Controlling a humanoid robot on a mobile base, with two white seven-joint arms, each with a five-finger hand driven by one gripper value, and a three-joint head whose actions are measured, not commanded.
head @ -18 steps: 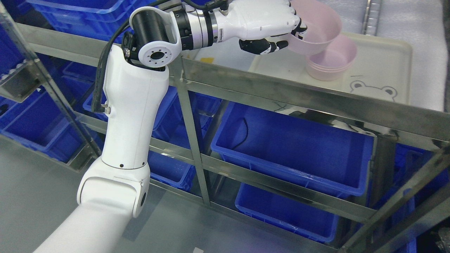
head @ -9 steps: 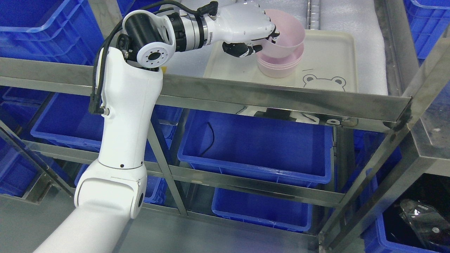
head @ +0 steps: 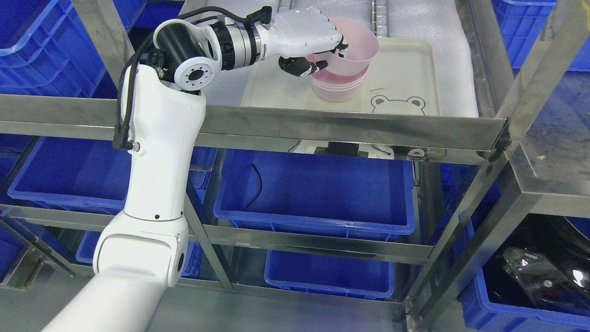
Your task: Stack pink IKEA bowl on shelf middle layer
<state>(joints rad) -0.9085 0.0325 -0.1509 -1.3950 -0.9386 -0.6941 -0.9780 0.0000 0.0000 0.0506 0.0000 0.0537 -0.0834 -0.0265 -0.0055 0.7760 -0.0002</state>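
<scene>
1. My left robot hand (head: 318,46) reaches in from the lower left, the white arm rising past the steel rail of the shelf (head: 322,127) and bending over the middle layer.
2. The fingers are closed on the pink bowl (head: 352,48): the white fingers (head: 329,37) wrap over its near-left rim, while the black-tipped thumb sits against its outer wall below.
3. The bowl is a pale, slightly translucent pink plastic, round, with a wide mouth, smooth walls tapering to a narrower base, and a thin plain rim. Its inside is bare and a little glossy.
4. It is tilted slightly, the gripped side raised, and its lower part sits inside the mouth of the stack of pink bowls (head: 339,90) beneath. I cannot tell whether it is fully seated.
5. The stack is the same pink, and its layered rims show as thin bands under the held bowl.
6. The stack stands on a cream tray (head: 405,69) with a bear face outline printed near its front edge, just right of the stack.
7. The tray rests on white padded sheeting on the shelf's middle layer.
8. Blue bins (head: 318,193) fill the layers below.
</scene>
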